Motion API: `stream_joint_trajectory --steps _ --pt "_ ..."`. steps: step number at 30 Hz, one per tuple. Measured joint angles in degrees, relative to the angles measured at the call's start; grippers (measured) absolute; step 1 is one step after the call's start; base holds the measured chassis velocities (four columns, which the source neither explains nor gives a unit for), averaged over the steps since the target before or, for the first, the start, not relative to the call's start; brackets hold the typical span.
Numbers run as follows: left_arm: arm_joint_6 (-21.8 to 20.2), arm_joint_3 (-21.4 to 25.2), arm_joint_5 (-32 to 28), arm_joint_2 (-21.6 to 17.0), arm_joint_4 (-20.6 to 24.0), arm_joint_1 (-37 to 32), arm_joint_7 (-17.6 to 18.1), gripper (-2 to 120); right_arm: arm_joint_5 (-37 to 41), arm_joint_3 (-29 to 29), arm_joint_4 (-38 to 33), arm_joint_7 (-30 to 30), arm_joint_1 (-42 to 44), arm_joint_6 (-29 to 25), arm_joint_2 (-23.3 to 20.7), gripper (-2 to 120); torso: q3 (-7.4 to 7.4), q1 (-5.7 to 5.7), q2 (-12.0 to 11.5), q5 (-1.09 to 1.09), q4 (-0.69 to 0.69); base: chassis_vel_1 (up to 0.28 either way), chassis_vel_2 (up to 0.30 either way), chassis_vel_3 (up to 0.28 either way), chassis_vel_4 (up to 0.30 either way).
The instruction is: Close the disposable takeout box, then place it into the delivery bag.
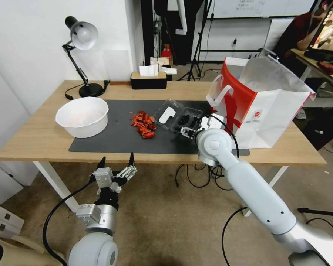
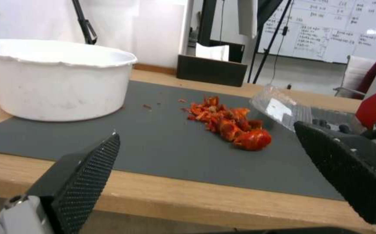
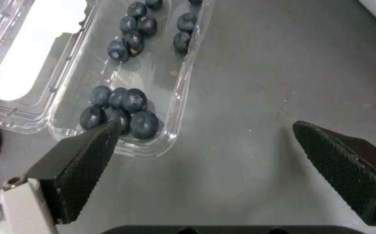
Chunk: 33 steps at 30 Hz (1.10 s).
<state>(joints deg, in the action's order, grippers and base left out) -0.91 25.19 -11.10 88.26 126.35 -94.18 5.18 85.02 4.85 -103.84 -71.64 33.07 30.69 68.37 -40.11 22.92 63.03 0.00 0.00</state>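
The disposable takeout box (image 1: 177, 116) lies open on the grey mat, with dark berries in its tray (image 3: 129, 81) and its lid (image 3: 23, 61), which has a white label, laid flat beside it. My right gripper (image 1: 187, 131) hovers open over the tray's near corner. In the right wrist view one fingertip (image 3: 105, 136) is above the berries, and the right gripper (image 3: 205, 126) has nothing between its fingers. The delivery bag (image 1: 264, 105) stands upright and open just right of the box, red and white with a foil lining. My left gripper (image 1: 116, 164) waits open in front of the table's front edge.
A round white bowl (image 1: 82, 116) sits at the mat's left end, and a pile of red food pieces (image 1: 143, 125) lies between the bowl and the box. A black desk lamp (image 1: 81, 55) and a tissue box (image 1: 148, 78) stand at the back of the wooden table (image 1: 37, 136).
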Motion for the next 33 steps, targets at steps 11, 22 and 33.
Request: stream_joint_trajectory --steps 11,22,33 --pt "0.03 -0.05 0.00 0.38 0.06 0.27 0.09 100 4.67 1.35 -0.14 -2.97 -2.45 0.16 -2.21 100 0.00 0.00 0.00 0.00 0.00 0.000 0.000 0.000 0.000" --pt "0.03 -0.12 0.04 0.54 0.05 0.28 0.12 100 8.34 3.16 0.62 -5.12 -4.91 0.73 -3.94 100 0.00 0.00 0.00 0.00 0.00 0.000 0.000 0.000 0.000" --pt "-0.01 -0.07 0.07 0.67 0.39 0.26 0.13 100 9.89 3.91 0.84 -6.22 -5.39 0.70 -4.99 100 0.00 0.00 0.00 0.00 -0.01 0.000 0.000 0.000 0.000"
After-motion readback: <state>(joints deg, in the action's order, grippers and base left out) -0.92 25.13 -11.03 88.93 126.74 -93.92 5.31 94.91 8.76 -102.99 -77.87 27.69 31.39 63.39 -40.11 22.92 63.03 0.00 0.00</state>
